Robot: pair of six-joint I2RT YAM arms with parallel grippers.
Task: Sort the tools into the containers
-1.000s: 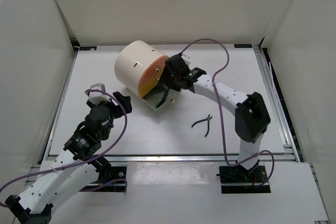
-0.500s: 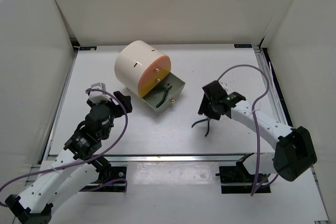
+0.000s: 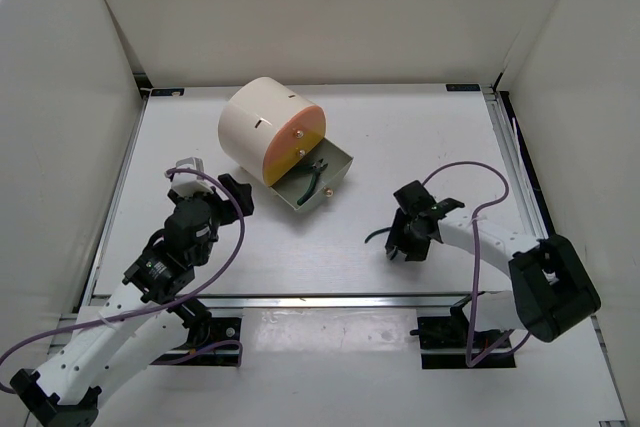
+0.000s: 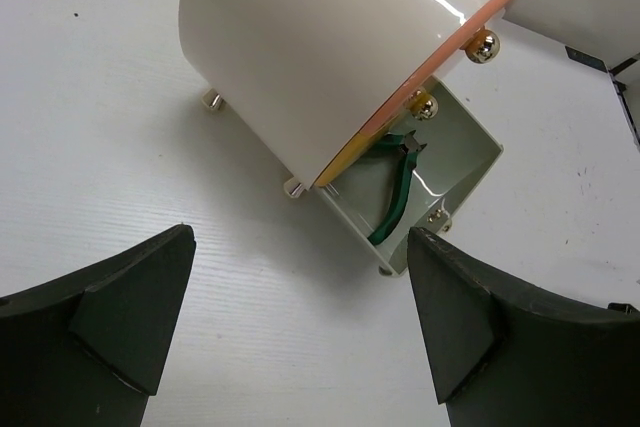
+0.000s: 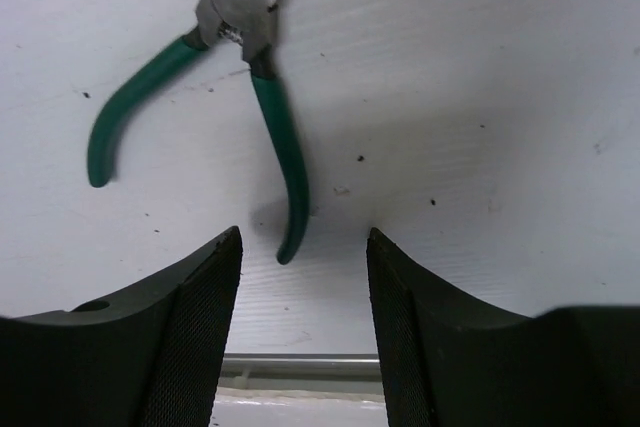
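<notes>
Two pliers show: your right wrist view has the loose pliers [image 5: 272, 127] flat on the table [image 5: 500, 47], just ahead of the right gripper's [image 5: 303, 242] part-open, empty jaws, while from above that gripper covers most of them. Your left wrist view frames the second pliers [image 4: 395, 192] in the drum's [image 4: 320, 37] open drawer [image 4: 480, 162], beyond the left gripper's [image 4: 300, 237] wide, empty jaws.

a robotics lab test cell: a white table [image 3: 420, 137] boxed in by plain white walls [image 3: 330, 7] on three sides, aluminium rails [image 3: 300, 298] framing its edges, and a left arm [image 3: 150, 277] and a right arm [image 3: 500, 247] bolted on black plates [image 3: 435, 339] at the near edge, purple cables [image 3: 459, 165] looping loose from their joints.
</notes>
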